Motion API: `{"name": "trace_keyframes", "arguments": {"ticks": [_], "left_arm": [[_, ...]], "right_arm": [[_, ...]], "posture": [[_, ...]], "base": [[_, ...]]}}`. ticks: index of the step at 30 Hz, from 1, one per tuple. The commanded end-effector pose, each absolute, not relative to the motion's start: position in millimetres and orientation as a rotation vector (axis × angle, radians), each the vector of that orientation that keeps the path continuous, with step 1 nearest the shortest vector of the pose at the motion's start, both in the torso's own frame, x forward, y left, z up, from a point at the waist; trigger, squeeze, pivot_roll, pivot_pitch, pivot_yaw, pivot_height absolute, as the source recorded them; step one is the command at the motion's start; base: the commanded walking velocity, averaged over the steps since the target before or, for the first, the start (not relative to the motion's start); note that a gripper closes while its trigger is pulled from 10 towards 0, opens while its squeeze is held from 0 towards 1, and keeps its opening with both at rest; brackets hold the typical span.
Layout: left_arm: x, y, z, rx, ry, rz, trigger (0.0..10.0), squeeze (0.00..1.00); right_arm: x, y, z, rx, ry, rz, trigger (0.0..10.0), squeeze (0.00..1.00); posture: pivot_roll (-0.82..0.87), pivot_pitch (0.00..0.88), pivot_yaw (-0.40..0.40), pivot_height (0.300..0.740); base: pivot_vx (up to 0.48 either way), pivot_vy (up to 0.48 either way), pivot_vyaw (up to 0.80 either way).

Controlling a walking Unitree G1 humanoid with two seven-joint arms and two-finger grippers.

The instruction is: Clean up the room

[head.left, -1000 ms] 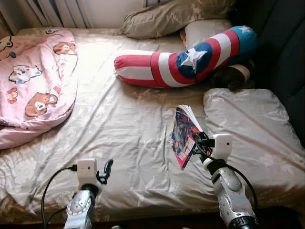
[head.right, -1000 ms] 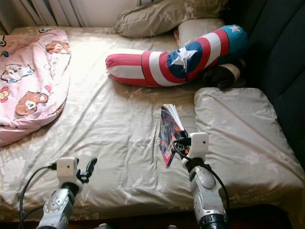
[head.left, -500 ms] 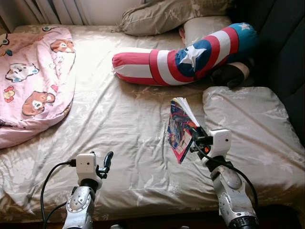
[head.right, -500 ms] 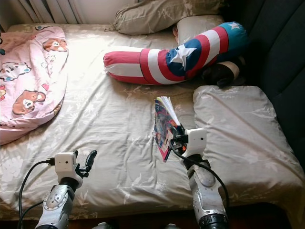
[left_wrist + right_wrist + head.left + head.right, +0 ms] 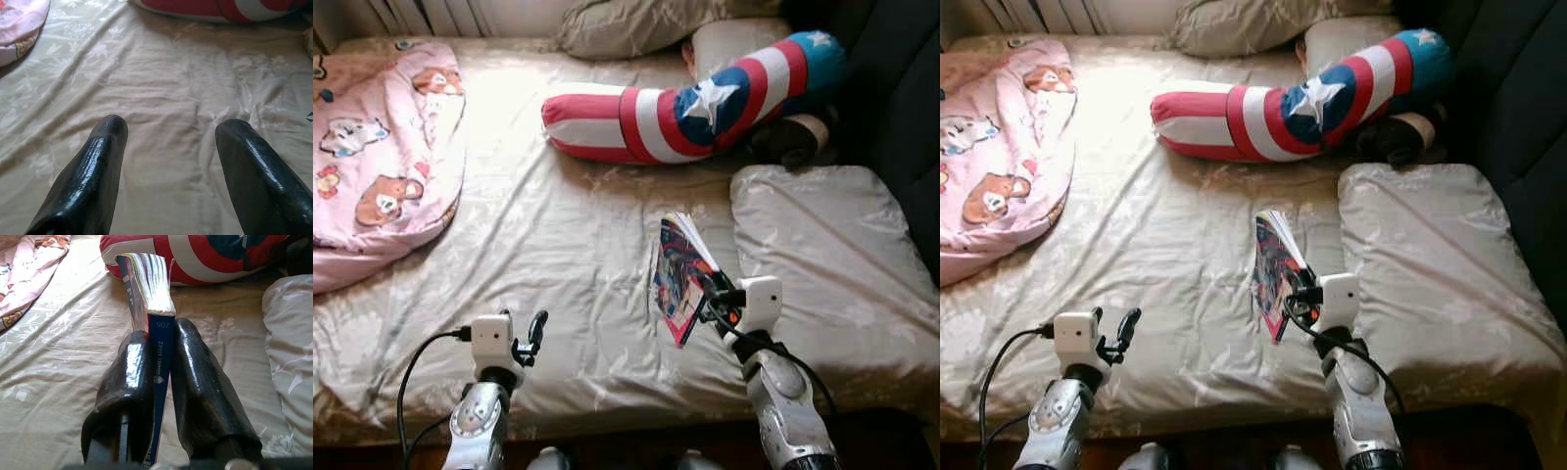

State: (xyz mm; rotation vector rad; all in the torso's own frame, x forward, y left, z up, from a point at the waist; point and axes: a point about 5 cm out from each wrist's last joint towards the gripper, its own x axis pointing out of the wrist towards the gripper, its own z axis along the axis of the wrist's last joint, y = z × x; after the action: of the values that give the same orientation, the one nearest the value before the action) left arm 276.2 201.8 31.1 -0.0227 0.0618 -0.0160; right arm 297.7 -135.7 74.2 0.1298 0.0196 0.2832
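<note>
The right gripper [image 5: 159, 377] was pinching a thin, brightly coloured paperback comic book [image 5: 680, 277] by its dark blue spine, both black fingers [image 5: 129, 382] pressed flat against the covers while the pages fanned loose at the far end. The book was held upright, lifted clear of the beige floral-patterned bedsheet [image 5: 568, 255], just beside a large beige pillow [image 5: 822, 245] lying on the robot's right side of the bed. The left gripper [image 5: 168, 147] hovered low over bare sheet near the bed's front edge, its fingers spread wide with nothing between them. Farther back lay a long red, white and blue striped bolster cushion with a white star [image 5: 695, 108], with a dark brown rounded object [image 5: 788, 142] tucked beside its blue end and two more beige pillows [image 5: 636, 24] against the headboard. A pink quilt printed with cartoon bears [image 5: 377, 157] was bunched on the robot's left side of the bed. Judging by this, the tidying was at an early stage: the book had been picked up but not yet put anywhere, and the crumpled quilt, the bolster and the wrinkled sheet all looked in need of straightening.
</note>
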Motion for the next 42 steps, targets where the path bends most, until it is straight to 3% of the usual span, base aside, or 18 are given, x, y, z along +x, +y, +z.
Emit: {"name": "trace_keyframes", "arguments": {"ticks": [1,8,42], "left_arm": [[270.6,202.2,25.7,-0.024,0.087,-0.012,10.0,0.00],[270.6,202.1,25.5,-0.020,0.091,-0.016,10.0,0.00],[270.4,196.5,25.7,-0.016,0.095,-0.049,10.0,0.00]], "right_arm": [[298.4,-136.4,80.5,0.127,-0.011,0.284,10.0,0.00],[299.8,-133.1,81.0,0.133,-0.013,0.306,10.0,0.00],[296.2,-131.1,78.7,0.180,-0.030,0.310,10.0,0.00]], "posture": [[-0.02,0.227,-0.044,0.690],[-0.02,0.215,-0.041,0.661],[-0.01,0.207,-0.035,0.646]], "base": [[0.000,0.000,0.00],[0.000,0.000,0.00],[0.000,0.000,0.00]]}}
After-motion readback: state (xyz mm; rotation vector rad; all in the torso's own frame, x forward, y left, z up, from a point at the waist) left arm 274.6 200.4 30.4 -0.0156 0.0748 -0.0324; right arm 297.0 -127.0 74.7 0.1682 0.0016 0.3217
